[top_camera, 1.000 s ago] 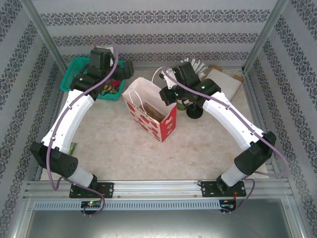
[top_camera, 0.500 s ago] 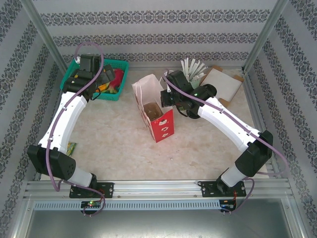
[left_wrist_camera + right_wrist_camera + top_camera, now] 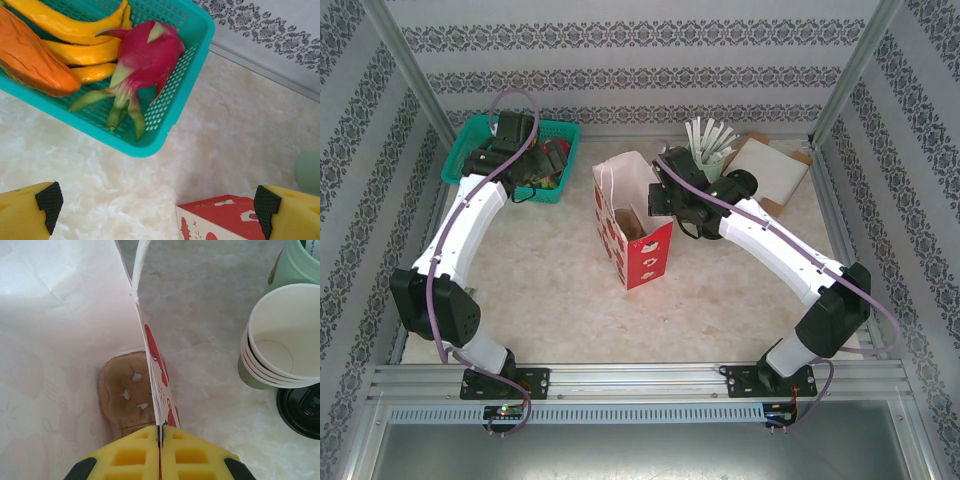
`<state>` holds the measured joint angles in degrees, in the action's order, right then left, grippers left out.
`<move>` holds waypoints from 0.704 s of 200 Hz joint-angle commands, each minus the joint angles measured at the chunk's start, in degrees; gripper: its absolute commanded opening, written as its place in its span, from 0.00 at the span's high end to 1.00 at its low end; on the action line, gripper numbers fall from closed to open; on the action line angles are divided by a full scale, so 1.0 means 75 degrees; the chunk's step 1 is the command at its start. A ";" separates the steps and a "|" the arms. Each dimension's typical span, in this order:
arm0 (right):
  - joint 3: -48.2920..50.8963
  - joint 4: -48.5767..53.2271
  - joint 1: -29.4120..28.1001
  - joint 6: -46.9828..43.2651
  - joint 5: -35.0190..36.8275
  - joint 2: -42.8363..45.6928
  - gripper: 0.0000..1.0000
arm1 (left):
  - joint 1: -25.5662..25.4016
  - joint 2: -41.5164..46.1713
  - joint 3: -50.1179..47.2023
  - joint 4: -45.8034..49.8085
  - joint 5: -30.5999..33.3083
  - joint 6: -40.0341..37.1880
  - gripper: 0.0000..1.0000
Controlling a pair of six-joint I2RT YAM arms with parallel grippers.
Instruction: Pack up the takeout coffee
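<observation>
The takeout coffee shows as a round black lid (image 3: 302,412) at the right edge of the right wrist view, on the table beside the bag. The red and white paper bag (image 3: 638,250) stands upright mid-table. My right gripper (image 3: 160,432) is shut on the bag's right rim (image 3: 155,360), and a brown cardboard insert (image 3: 125,400) lies on the bag's floor. From above, the right gripper (image 3: 658,195) sits at the bag's top edge. My left gripper (image 3: 157,205) hangs open over bare table, with the bag's corner (image 3: 220,220) between its fingers; from above, the left gripper (image 3: 532,165) is at the teal basket.
A stack of cream paper cups (image 3: 280,340) stands right of the bag, with a pale green holder of white sticks (image 3: 705,140) behind it. The teal basket (image 3: 175,125) holds a dragon fruit (image 3: 145,55) and bananas. A flat box (image 3: 770,170) lies at the back right.
My left gripper has moved lower, still at the basket. My right gripper has turned the bag by its rim, and the bag now stands narrower and more upright.
</observation>
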<state>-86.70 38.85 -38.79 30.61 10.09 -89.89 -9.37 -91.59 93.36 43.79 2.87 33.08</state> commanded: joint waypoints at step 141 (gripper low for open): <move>0.0111 0.0243 0.0314 -0.1726 -0.1323 0.1610 0.02 | -0.0322 0.0199 -0.0842 -0.0658 -0.0366 0.0529 0.00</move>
<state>-83.79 39.07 -37.36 23.14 2.24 -81.43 -11.29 -92.18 88.53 42.70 -0.05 34.85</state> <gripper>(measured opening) 0.977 0.995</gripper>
